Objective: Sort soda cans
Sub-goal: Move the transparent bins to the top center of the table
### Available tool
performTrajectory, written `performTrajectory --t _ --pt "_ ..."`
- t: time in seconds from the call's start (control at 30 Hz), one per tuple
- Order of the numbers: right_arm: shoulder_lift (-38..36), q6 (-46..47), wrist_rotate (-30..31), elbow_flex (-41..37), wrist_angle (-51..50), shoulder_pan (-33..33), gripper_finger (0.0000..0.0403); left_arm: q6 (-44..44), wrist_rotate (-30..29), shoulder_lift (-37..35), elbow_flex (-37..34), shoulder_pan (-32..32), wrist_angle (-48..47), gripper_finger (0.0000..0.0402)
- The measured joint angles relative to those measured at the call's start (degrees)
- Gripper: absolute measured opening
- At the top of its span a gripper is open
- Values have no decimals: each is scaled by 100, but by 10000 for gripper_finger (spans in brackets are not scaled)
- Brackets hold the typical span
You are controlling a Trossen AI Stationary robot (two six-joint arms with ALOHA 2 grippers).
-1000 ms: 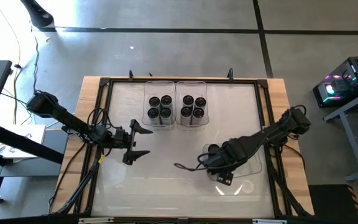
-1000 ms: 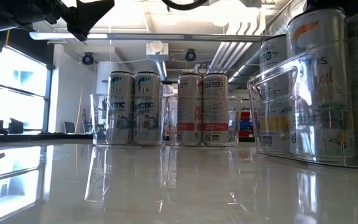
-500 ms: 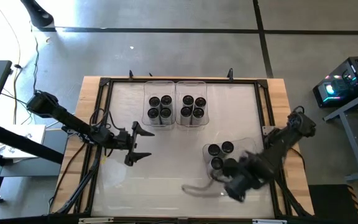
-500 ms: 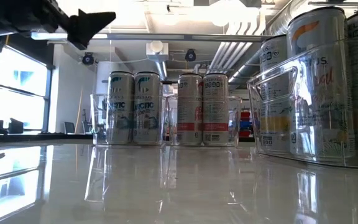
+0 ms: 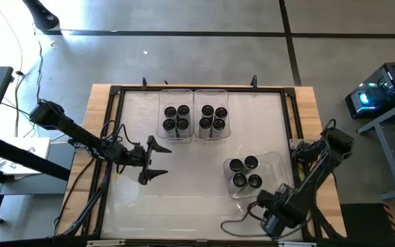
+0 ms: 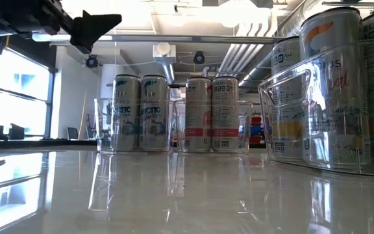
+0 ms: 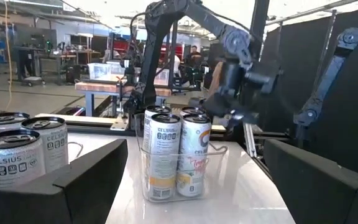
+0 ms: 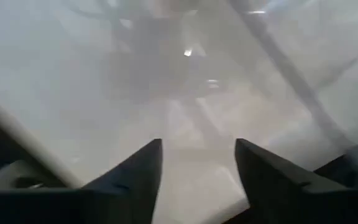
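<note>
High view: I see the left claw (image 5: 158, 158) held above the tabletop (image 5: 190, 192) on its left side, fingers spread wide and gripping nothing. Ahead of this claw and toward the far edge stand two clear bins side by side, the left bin (image 5: 176, 104) and the right bin (image 5: 212, 104), each holding four cans: one group (image 5: 176, 118) and a second group (image 5: 212, 117). A third bin (image 5: 269, 161) lies across the tabletop from the left claw, with four more cans (image 5: 245, 172) in it. My right claw (image 5: 269, 221) hangs near the front edge, just beside and nearer than that third bin, touching no can. In its wrist view the two fingers (image 8: 263, 177) stand apart with only blurred tabletop between them. Low view: the far cans (image 6: 174, 114) stand upright inside their bins.
</note>
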Motion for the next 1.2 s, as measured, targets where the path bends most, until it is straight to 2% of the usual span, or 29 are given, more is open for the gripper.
performTrajectory --t 0.2,0.37,0.57,0.83,0.93,1.07,1.2 --pt "-20 -413 -37 -733 -83 -307 118 -3 -65 0 7 1 -30 369" --pt "-20 -868 197 -1273 -235 -656 81 -3 -74 0 7 2 -34 369" --pt "-24 -1506 390 -1737 -924 -1073 67 -30 -75 0 8 2 -38 369" --pt "-24 -2065 1502 -1924 -1676 -1461 67 -91 -77 0 9 2 -43 369" --pt "-22 -2395 1361 -1776 -2062 -1512 67 -103 -79 0 11 2 -45 369" --pt "-44 -2558 845 -1279 -2370 -1321 67 -106 -79 0 11 4 -56 369" --pt "-94 -2094 254 -597 -2292 -907 67 -104 -81 0 13 4 -77 369"
